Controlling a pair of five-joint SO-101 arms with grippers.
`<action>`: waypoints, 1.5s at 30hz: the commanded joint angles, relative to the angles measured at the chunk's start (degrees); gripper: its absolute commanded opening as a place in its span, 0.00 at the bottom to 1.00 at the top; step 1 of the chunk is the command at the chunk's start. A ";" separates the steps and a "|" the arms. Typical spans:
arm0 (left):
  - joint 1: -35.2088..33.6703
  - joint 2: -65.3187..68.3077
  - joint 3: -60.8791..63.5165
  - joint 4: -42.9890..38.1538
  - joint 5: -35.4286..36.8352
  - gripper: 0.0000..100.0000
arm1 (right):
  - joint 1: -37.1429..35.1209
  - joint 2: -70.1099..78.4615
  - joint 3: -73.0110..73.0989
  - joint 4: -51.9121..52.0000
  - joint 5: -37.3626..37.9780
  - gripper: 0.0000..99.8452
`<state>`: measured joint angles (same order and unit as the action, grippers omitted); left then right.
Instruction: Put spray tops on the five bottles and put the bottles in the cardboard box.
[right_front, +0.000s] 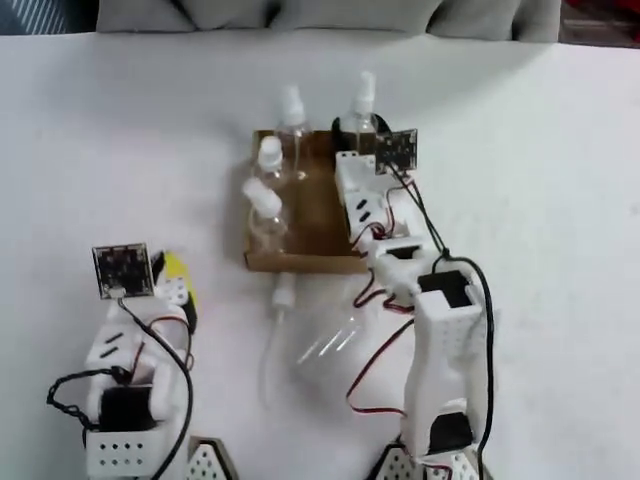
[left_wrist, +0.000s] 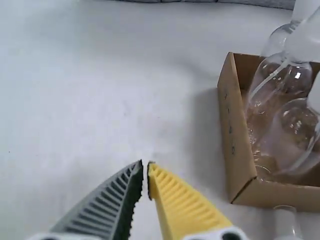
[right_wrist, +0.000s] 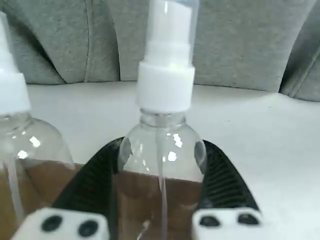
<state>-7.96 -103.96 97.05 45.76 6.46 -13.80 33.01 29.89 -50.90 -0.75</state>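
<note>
Bottle (right_wrist: 162, 190): clear, white spray top (right_wrist: 165, 75) on, upright at cardboard box (right_front: 300, 262) far right corner, clamped in right hand (right_wrist: 162, 150). Left hand (left_wrist: 145, 175) pinched shut, empty, left of box, above bench (left_wrist: 100, 75).

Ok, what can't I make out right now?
Right wrist view: base of the clear plastic spray bottle between the black fingers, cut off by the frame edge.
High view: clear bottle lying on the white table, too faint to show its neck.
Left wrist view: clear rounded object beside the brown cardboard box, cut off by the edge.
</note>
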 joint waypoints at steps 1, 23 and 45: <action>-0.40 -0.57 0.00 -0.26 -0.62 0.02 | -0.13 -1.10 1.76 -0.66 0.70 0.01; -0.40 -0.57 0.00 -0.26 -0.62 0.02 | -1.89 -1.10 12.04 -9.54 10.81 0.02; -0.40 -0.57 0.00 -0.26 -0.62 0.02 | -1.98 -6.55 15.74 6.11 11.16 0.02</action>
<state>-7.96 -103.96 97.05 45.76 6.46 -15.21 26.51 43.25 -46.15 9.54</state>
